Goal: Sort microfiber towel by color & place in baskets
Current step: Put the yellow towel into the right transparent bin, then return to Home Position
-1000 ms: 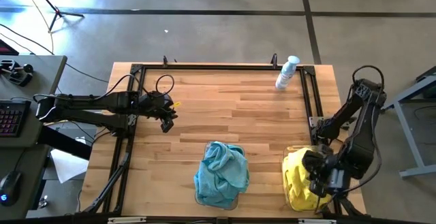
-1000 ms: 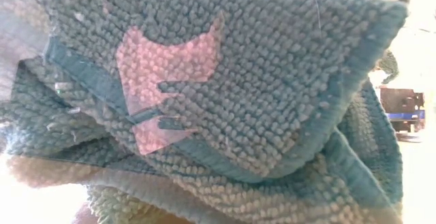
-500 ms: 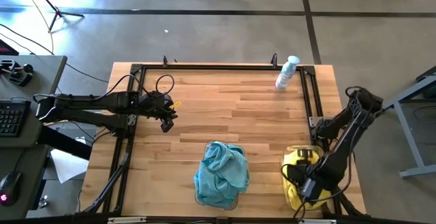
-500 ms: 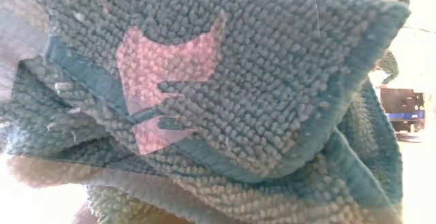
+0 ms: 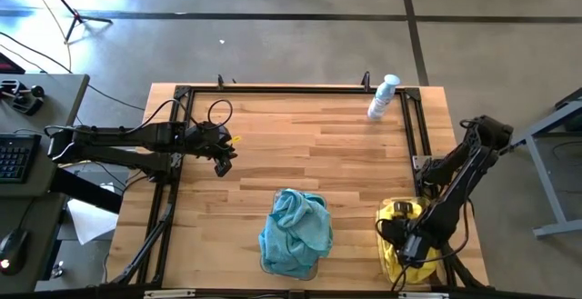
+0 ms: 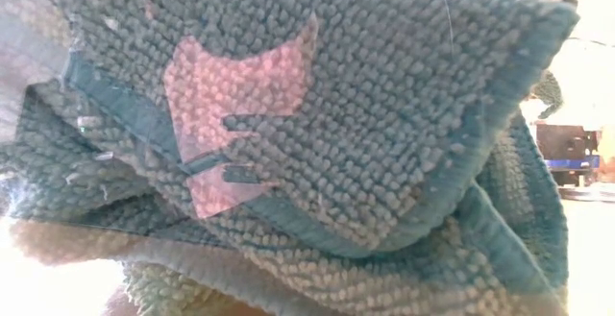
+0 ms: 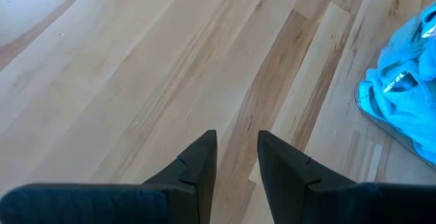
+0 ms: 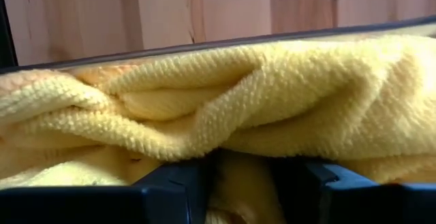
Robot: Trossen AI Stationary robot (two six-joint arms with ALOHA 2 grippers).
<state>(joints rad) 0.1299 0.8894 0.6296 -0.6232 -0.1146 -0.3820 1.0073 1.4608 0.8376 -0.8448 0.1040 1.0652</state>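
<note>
Yellow microfiber towels [image 5: 393, 235] are heaped in the clear basket [image 5: 380, 215] at the table's near right corner. My right gripper [image 5: 414, 247] points straight down into that heap; its fingers stand apart, with yellow cloth [image 8: 242, 173] bulging between them. Teal towels [image 5: 296, 231] fill the other basket [image 5: 265, 263] at the near middle and take up the whole low view [image 6: 307, 143]. My left gripper [image 5: 222, 161] hangs over the table's left part, open [image 7: 237, 163] and with nothing in it. My right gripper comes from above, pointing down, and its fingertips [image 8: 177, 183] are sunk into the top of the yellow heap. A fold of yellow cloth [image 8: 238, 163] lies in the gap between the fingers. Whether they pinch it I cannot tell; the heap rests in its basket.
A white and blue spray bottle [image 5: 383, 97] stands at the far right corner. A black frame [image 5: 291, 89] runs along the table's far, left and right sides. Bare wood [image 5: 309, 144] lies between the left gripper and the baskets.
My right gripper has come straight down onto the yellow towels in the right basket, its wrist rolling as it sank. The teal towels have not moved.
</note>
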